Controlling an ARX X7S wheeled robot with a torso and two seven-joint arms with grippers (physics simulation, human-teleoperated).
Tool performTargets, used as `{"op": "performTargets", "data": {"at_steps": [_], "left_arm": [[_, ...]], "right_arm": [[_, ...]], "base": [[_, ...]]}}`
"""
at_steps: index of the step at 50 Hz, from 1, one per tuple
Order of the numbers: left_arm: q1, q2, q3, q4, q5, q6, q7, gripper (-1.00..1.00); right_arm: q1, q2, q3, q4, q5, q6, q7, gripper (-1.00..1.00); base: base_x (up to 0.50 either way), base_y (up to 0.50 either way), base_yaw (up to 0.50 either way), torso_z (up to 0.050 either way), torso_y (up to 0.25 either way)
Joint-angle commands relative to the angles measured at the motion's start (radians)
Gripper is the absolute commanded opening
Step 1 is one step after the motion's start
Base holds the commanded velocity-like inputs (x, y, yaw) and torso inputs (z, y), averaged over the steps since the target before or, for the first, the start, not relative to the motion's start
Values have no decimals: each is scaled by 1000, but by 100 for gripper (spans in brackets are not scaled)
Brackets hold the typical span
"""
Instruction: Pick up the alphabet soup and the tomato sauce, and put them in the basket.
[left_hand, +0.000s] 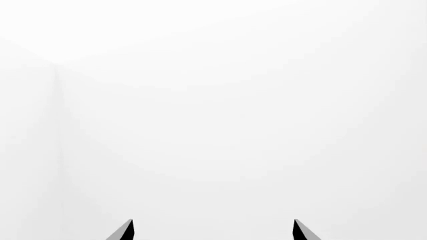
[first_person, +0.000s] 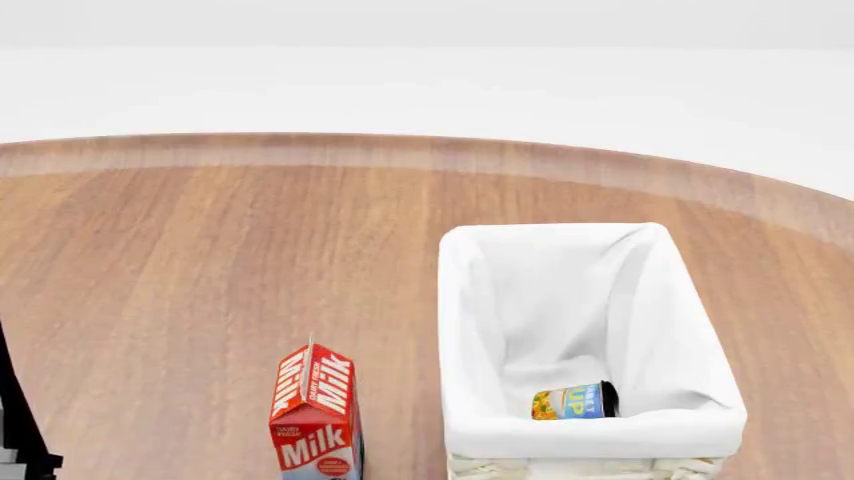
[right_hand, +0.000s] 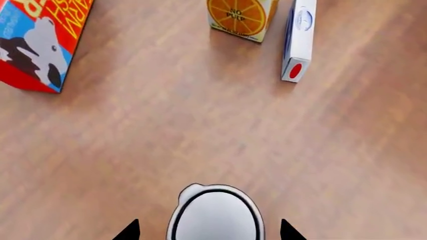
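**A:** Where do the cans stand? And the basket?

**B:** The basket (first_person: 467, 330) sits on the wooden table (first_person: 200, 260), toward the right of the head view; the alphabet soup (first_person: 571, 401) lies on its side inside it, on the white lining at the near end; a milk carton (first_person: 315, 412) stands upright just beside the basket, to its left.

**A:** And the tomato sauce?

**B:** Only a silver, dark-rimmed can top (right_hand: 215, 215) shows in the right wrist view, on the wood, between the fingertips of the right gripper (right_hand: 208, 232); it may well be the tomato sauce, but no label is visible, so I cannot say for certain.

**A:** Is that claw clenched on it?

**B:** No; the two tips stand spread, one on each side of the top with a gap to it; nothing is grasped.

**A:** The left one?

**B:** The left gripper (left_hand: 213, 231) faces a blank white surface; its tips are wide apart, released, holding nothing.

**A:** Anything else on the wood?

**B:** Beyond the can: an orange juice carton (right_hand: 240, 19), a slim white box (right_hand: 299, 42) with a red spot just beside it, and a red and blue carton (right_hand: 41, 42) well apart from both.
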Motion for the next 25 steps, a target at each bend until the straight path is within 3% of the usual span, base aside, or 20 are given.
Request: {"op": "performTargets", "data": {"at_steps": [1, 25], "left_arm": [[0, -3, -1, 2, -3, 0, -2, 100], [3, -5, 4, -5, -3, 9, -7, 100]], "right_arm": [[-10, -7, -5, 32, -20, -21, -22, 100], [-30, -29, -19, 95, -50, -54, -60, 100]], "base": [[0, 0, 0, 0, 0], [0, 0, 0, 0, 0]]}}
